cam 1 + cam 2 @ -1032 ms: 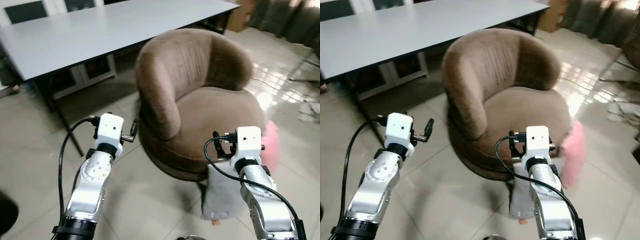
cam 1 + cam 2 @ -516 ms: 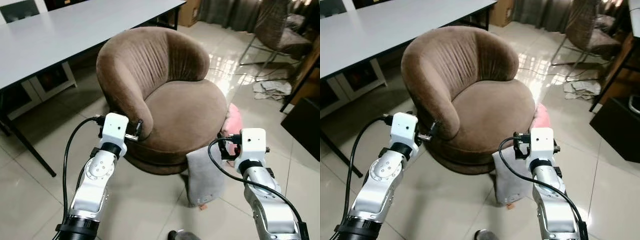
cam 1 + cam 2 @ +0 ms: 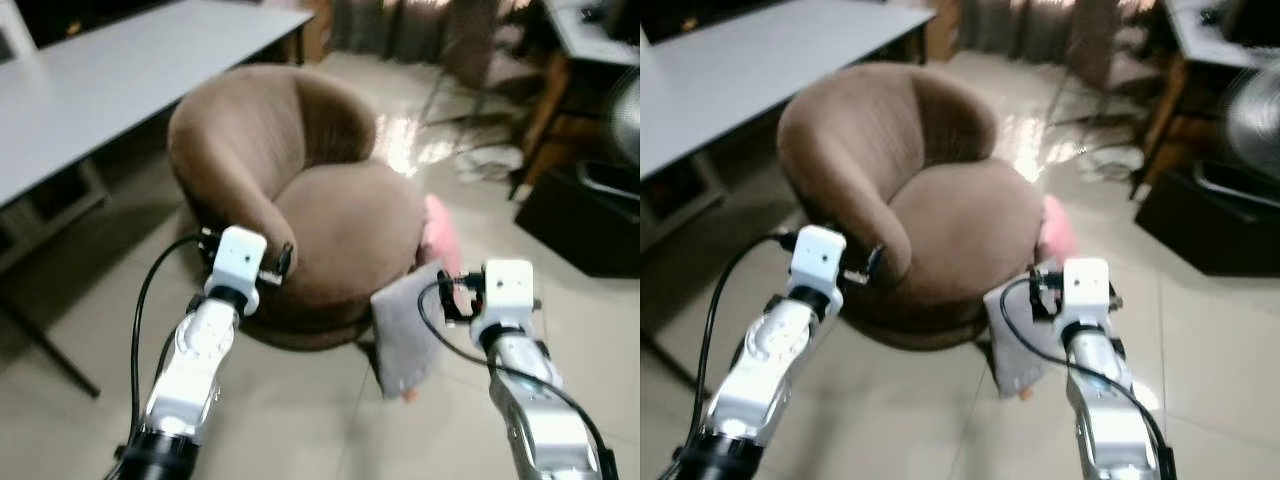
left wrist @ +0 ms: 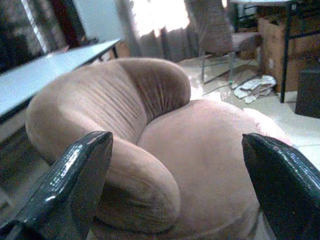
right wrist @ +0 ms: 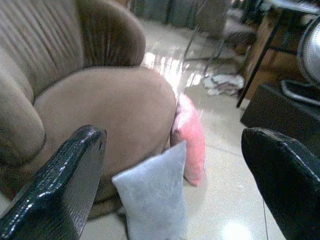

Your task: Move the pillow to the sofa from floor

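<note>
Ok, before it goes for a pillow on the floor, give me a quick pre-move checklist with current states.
1. Grey pillow on the floor, leaning against the brown sofa: ok.
2. Pink pillow standing beside it, also against the sofa: ok.
3. Right gripper open, pointed toward the grey pillow: ok.
4. Left gripper open, holding nothing, facing the sofa: ok.
5. Sofa seat free for a pillow: ok.
6. Head views sharp: not ok, blurred.

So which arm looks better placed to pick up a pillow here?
Probably the right. The right gripper is open and faces the grey pillow and pink pillow; the left gripper faces the armchair.
</note>
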`<state>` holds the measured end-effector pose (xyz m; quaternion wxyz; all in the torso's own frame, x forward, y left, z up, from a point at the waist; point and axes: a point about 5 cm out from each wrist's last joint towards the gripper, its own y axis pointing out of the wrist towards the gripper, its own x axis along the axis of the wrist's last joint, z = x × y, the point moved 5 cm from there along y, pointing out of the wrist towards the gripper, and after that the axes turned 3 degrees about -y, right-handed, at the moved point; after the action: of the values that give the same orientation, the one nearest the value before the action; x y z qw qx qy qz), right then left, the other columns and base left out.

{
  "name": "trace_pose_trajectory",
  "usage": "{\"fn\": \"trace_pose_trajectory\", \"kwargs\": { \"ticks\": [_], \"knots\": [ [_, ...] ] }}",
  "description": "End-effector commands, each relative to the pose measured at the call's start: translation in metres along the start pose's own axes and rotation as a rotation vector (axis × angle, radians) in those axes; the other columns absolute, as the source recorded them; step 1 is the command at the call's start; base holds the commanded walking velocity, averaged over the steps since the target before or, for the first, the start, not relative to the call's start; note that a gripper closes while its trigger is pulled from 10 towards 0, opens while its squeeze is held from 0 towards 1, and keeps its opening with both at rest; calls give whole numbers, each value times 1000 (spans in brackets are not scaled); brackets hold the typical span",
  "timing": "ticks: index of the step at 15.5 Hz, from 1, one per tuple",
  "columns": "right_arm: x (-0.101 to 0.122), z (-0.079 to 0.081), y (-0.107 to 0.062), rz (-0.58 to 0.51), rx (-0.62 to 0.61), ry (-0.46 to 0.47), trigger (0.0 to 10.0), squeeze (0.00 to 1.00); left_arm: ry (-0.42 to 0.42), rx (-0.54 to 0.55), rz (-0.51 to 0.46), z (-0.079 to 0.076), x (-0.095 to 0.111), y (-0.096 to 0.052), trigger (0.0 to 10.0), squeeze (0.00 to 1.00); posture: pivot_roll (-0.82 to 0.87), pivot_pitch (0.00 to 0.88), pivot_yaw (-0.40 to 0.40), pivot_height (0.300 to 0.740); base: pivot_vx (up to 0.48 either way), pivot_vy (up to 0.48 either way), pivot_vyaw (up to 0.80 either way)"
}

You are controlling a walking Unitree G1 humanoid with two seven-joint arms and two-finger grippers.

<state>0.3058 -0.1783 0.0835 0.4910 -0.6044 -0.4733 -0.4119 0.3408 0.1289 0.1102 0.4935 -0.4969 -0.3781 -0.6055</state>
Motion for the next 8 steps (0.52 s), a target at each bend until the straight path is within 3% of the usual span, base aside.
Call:
{"fn": "trace_pose_trajectory", "kwargs": {
  "ticks": [1, 2, 7, 8],
  "knots": [
    [1, 1, 0, 2, 1, -7, 10000, 0, 19, -1, -8, 0, 2, 1, 10000, 0, -78, 0, 16, 740, 0, -480, 0],
    [1, 1, 0, 0, 2, -8, 10000, 0, 3, 7, -2, 1, 1, 1, 10000, 0, -78, 0, 18, 740, 0, -480, 0],
    [1, 3, -1, 0, -4, 5, 10000, 0, -32, 42, -22, 8, 4, 2, 10000, 0, -73, 0, 20, 740, 0, 0, 0],
    [1, 3, -1, 0, 0, -4, 10000, 0, -64, 44, -34, 10, 6, 2, 10000, 0, -72, 0, 19, 740, 281, 0, -763]
  ]
}}
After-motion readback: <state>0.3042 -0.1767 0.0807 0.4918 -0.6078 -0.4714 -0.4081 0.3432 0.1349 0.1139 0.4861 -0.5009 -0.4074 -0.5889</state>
